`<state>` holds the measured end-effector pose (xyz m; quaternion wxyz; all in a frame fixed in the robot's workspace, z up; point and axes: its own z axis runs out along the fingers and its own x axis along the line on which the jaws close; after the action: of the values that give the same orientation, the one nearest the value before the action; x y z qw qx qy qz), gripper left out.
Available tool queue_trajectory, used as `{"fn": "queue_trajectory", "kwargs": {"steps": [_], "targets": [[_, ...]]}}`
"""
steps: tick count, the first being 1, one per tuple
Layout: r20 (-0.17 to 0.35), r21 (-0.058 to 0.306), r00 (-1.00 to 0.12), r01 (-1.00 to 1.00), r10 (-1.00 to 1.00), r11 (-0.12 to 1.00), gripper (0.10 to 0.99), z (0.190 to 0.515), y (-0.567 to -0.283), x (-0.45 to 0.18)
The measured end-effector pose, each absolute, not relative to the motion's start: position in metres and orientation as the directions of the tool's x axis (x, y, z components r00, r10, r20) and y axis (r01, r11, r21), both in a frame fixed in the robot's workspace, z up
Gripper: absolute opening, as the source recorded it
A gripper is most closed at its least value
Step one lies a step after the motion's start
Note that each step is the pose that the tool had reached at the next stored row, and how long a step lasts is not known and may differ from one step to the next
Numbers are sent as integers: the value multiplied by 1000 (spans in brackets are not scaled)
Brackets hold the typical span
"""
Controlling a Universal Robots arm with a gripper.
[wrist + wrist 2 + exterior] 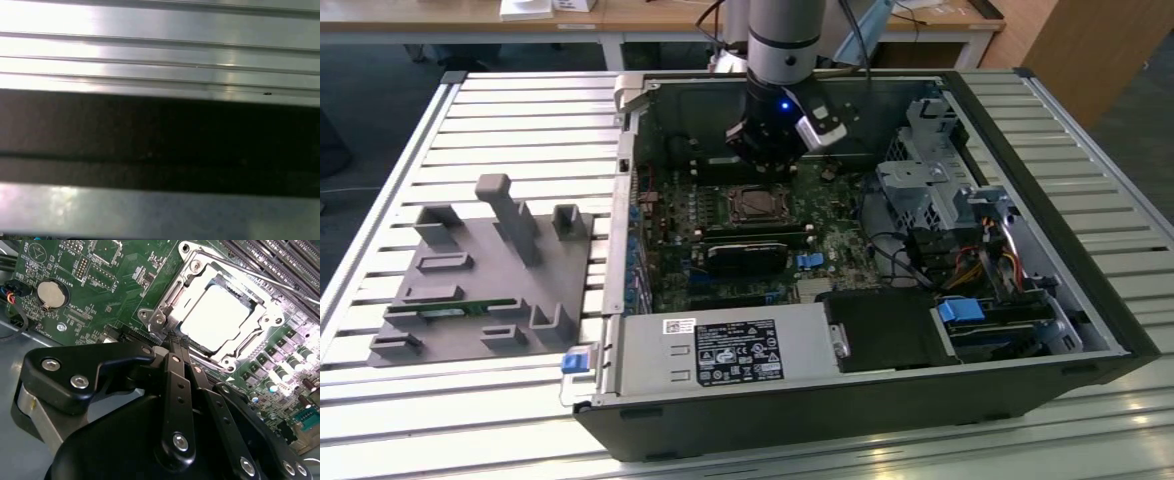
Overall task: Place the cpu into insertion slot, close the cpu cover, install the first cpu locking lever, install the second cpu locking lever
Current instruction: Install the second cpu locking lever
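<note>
My gripper [176, 340]: black, matte, jointed links with round silver screw heads; two fingers pressed together into one narrow tip, holding nothing. The tip rests just beside the socket's corner, at the edge of the cpu cover [165, 302].

One cpu [217, 320]: flat square, dull silver-grey top, washed bright by glare. It lies seated inside the insertion slot [245, 345], whose black frame peeks out around it.

One cpu cover: thin silver metal frame with a large square window, lying down flat around the chip.

One motherboard [100, 290]: dark green, densely printed, studded with small parts. One coin cell [51, 294]: round, silvery, in a black holder. Memory slots [280, 265]: long, narrow, black, several in parallel.

In the exterior view, one open computer case [1067, 300], black with grey metal inside, lies on a ribbed metal table [520, 110]. My arm [785, 60] reaches down into it above the socket. One grey moulded fixture [487, 275] sits well apart, at the exterior view's left.
</note>
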<state>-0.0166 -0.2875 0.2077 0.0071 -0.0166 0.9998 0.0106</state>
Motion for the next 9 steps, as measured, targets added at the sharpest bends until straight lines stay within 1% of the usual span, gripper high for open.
{"fn": "queue_trajectory", "kwargs": {"steps": [9], "targets": [[-15,21,-999,-33,-33,999,106,208,-295,-17]]}}
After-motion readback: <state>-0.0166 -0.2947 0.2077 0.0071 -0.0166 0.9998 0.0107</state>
